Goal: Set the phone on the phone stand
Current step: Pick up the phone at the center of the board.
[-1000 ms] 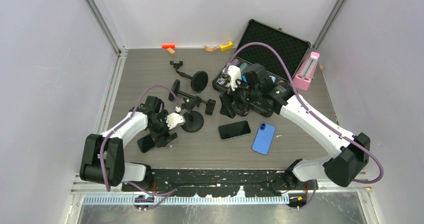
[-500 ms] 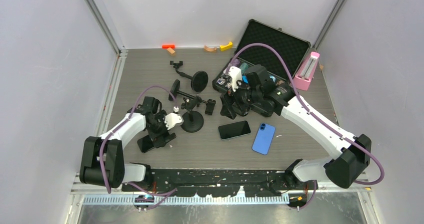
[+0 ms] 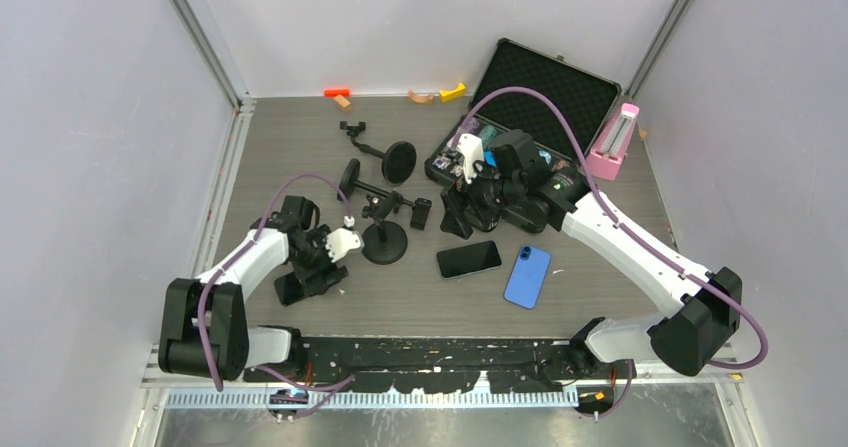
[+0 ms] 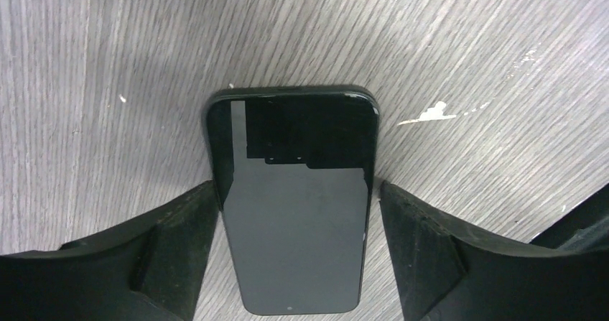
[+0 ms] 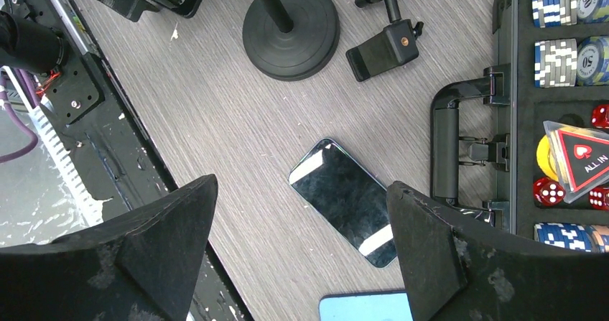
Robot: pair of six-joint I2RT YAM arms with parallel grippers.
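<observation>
Grey wood-grain tabletop (image 3: 300, 147) fills the floor of a white-walled cell, and your left gripper (image 4: 296, 189) sits low over it at the near left, jaws wide and straddling a black phone (image 4: 294, 213) that lies flat, screen up. In the left wrist view the finger (image 4: 172, 249) on the left of the picture sits right at the phone's long edge. A thin sliver of table shows between the phone and the other finger, so you cannot call that a grip. The upright phone stand (image 3: 385, 239), a round black base with a post, stands just to the right of that gripper, apart from the phone. Two more stands (image 3: 395, 162) lie tipped over behind it. Your right gripper (image 5: 300, 189) hangs above the middle of the table with its jaws spread wide and empty. Below it lies a second dark phone (image 5: 345, 202), screen up, and just beside that a blue phone (image 3: 527, 276). An open black case (image 3: 545, 87) holding poker chips (image 5: 556, 52) and red dice (image 5: 549, 190) sits at the far right, with a pink object (image 3: 612, 142) by its right side.
</observation>
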